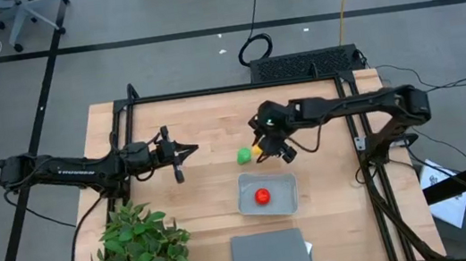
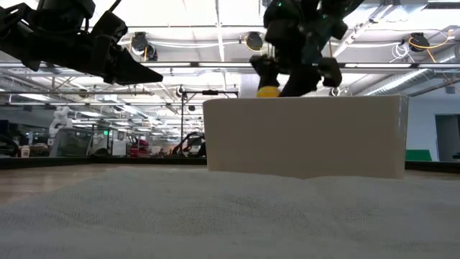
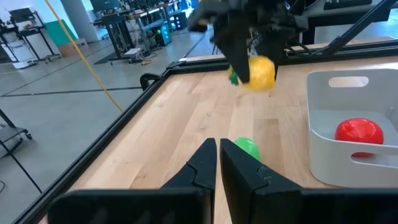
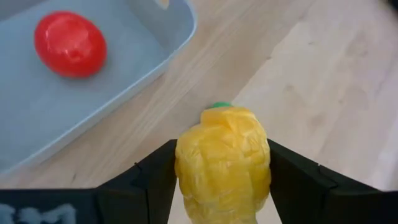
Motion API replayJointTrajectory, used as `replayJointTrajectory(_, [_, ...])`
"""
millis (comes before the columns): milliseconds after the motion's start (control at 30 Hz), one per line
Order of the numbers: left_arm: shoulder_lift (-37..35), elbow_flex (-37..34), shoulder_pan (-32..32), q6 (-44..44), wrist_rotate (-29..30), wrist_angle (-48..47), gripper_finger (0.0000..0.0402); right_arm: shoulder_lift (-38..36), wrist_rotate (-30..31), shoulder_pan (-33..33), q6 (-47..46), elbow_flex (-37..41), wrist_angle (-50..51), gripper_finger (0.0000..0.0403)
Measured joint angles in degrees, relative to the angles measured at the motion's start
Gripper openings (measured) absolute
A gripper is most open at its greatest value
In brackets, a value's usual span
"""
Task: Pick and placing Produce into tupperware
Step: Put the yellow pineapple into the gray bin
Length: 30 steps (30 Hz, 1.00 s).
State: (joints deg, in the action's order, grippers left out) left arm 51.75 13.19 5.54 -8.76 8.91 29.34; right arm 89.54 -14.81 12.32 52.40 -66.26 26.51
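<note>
Currently, high view: right gripper [image 1: 270,148] sits above the table just off the middle of the tupperware's [image 1: 247,202] far edge, clenched on the yellow piece [image 1: 258,151]. Green ball [image 1: 244,156] lies on the wood just beside it, outside the container. Red ball [image 1: 263,197] is already inside the tupperware. Left gripper [image 1: 184,153] waits well apart to the left, over bare table. Cloth [image 1: 269,253] and leafy plant [image 1: 136,251] lie at the near edge, not involved.

Low view: the yellow piece [image 2: 268,91] hangs above the container wall [image 2: 302,137], clear of the table, gripped from both sides.

Left wrist view: left fingers [image 3: 242,171] are closed together on nothing. The yellow piece [image 3: 256,73] is airborne in the right gripper; the green ball [image 3: 247,147] rests on the table in front, the red ball [image 3: 359,133] sits in the tupperware [image 3: 323,155].

Right wrist view: both fingers [image 4: 155,180] press the yellow piece [image 4: 224,162] across its widest part, green tip [image 4: 217,106] pointing away from the wrist. The skin looks wrinkled and glossy, so I judge it light, soft and a bit slick; it probably squashes rather than breaks. A mid-body pinch looks right; too near the tip and it could squirt out. The round ones likely roll, so take them across the centre from above.
</note>
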Motion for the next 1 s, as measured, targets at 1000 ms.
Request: replayJointTrajectory(1000, [-0.02,0.0,0.0,0.07,0.0,0.48,0.0026,-4.42,-6.62,-2.35,-11.29,0.0,8.23,0.0208])
